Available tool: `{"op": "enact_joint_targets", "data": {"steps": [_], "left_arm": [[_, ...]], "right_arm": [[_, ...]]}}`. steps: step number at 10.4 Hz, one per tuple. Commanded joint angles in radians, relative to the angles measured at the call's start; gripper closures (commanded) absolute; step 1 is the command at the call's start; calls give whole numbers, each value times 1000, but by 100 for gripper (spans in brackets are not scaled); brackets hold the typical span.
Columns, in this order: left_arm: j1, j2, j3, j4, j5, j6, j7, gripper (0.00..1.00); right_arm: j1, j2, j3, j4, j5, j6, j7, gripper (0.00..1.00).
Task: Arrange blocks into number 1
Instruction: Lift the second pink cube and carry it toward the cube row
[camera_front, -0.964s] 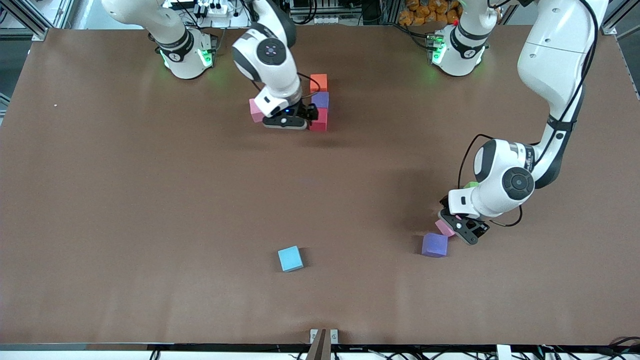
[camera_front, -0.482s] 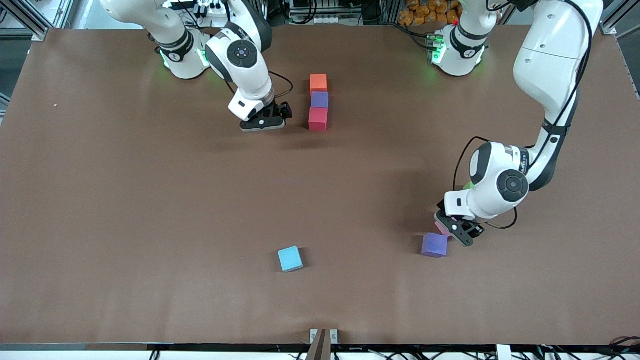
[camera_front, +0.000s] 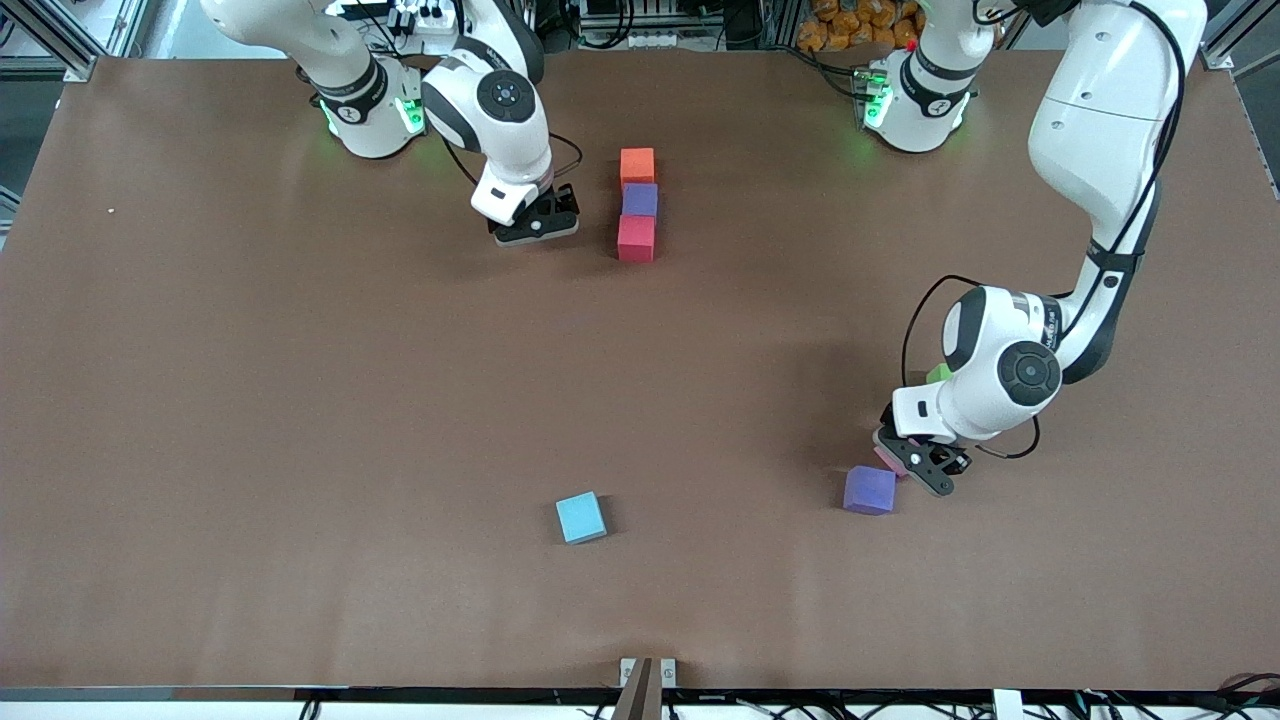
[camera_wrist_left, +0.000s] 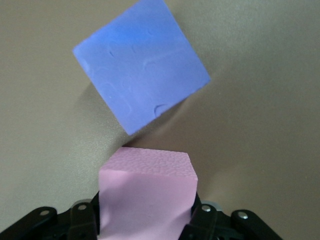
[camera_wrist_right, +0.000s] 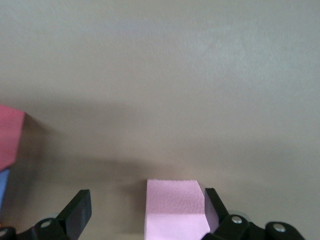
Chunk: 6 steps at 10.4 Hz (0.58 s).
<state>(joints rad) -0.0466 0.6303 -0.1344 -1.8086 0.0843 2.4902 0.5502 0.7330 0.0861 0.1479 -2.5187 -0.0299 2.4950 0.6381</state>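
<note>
Blocks first: orange (camera_front: 637, 165), purple (camera_front: 640, 200) & red (camera_front: 636, 238) sit touching in a column near the arms' bases, so the stroke of the 1 is half built. Since a sec ago my right gripper (camera_front: 535, 222) has pulled away from that column toward the right arm's base; its wrist cam shows the fingers wide apart w/ a pink block (camera_wrist_right: 175, 209) on the table between them, touching neither that I can see, so I read that as set down, not held; front cam hides it under the gripper. Left gripper (camera_front: 922, 462) has gone from open to clamped on the other pink block (camera_wrist_left: 146, 197), low by the loose violet cube (camera_front: 869, 489), which lies nearer the front cam, toward the left arm's end. Light blue cube (camera_front: 581, 517) untouched, green cube (camera_front: 938, 373) barely peeks out by the left arm. Next, imo: lift & carry that pink one to the column.
</note>
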Motion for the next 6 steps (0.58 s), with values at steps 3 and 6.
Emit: {"op": "enact_joint_targets", "data": {"steps": [3, 6], "left_arm": [[-73, -81, 9, -14, -24, -100, -258, 100], [-101, -112, -7, -14, -24, -157, -433, 100]], "right_arm": [[-12, -54, 12, -107, -13, 33, -5, 0], [-20, -52, 12, -129, -13, 35, -5, 0]]}}
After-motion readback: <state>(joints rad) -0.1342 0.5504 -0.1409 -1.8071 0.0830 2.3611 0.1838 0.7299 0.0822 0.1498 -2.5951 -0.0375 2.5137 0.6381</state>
